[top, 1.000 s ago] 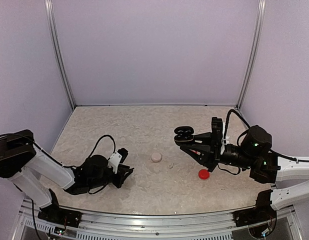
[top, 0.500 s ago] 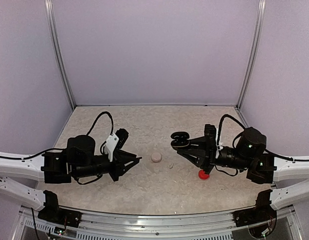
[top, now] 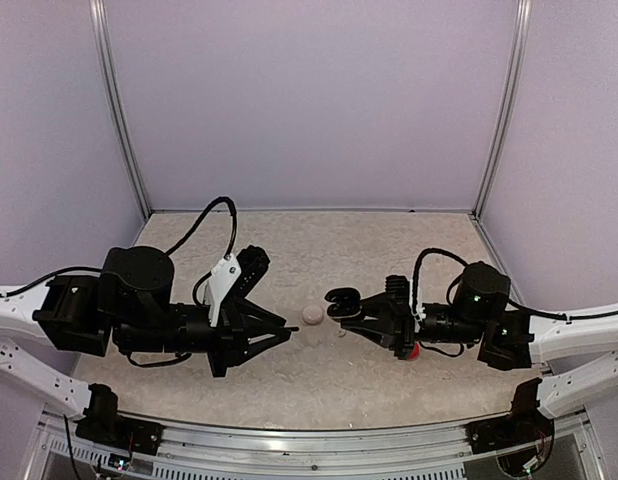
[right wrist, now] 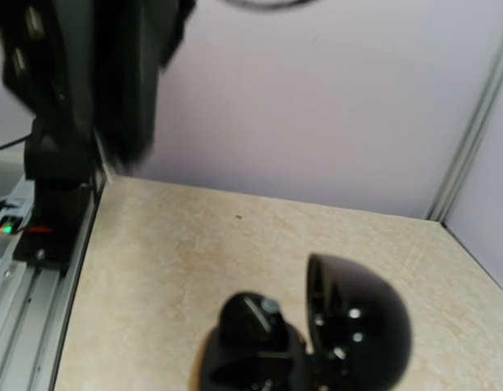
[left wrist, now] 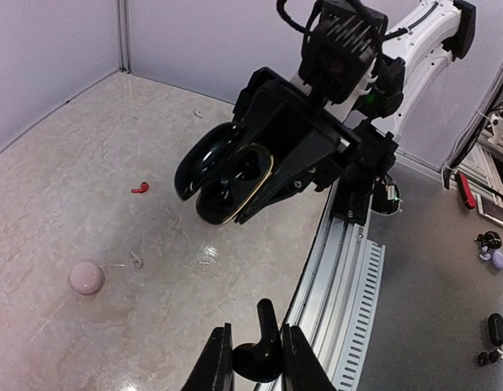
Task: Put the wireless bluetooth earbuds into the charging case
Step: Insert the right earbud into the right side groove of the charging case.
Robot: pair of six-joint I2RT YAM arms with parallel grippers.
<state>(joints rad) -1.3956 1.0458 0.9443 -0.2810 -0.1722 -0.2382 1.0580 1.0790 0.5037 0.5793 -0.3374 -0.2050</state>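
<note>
My left gripper (left wrist: 255,368) is shut on a black stemmed earbud (left wrist: 264,349), stem pointing forward out of the jaws, held above the table; in the top view it (top: 285,333) points right at the middle. My right gripper (top: 367,316) is shut on an open black charging case (top: 341,300), held off the table and facing the left gripper. The case (left wrist: 223,171) shows its cavity in the left wrist view. In the right wrist view the case (right wrist: 260,338) fills the bottom, lid (right wrist: 361,318) raised; the jaws are hidden. A red earbud (left wrist: 140,188) and a whitish earbud (left wrist: 136,261) lie on the table.
A small whitish rounded case (top: 312,314) sits on the table between the two grippers; it also shows in the left wrist view (left wrist: 86,278). A red case (top: 413,350) lies partly hidden under the right arm. The metal rail (left wrist: 341,269) runs along the near edge.
The left arm has risen from the table and swung right toward the middle. The right gripper has carried the black case left and lower, so the two grippers are now close together.
</note>
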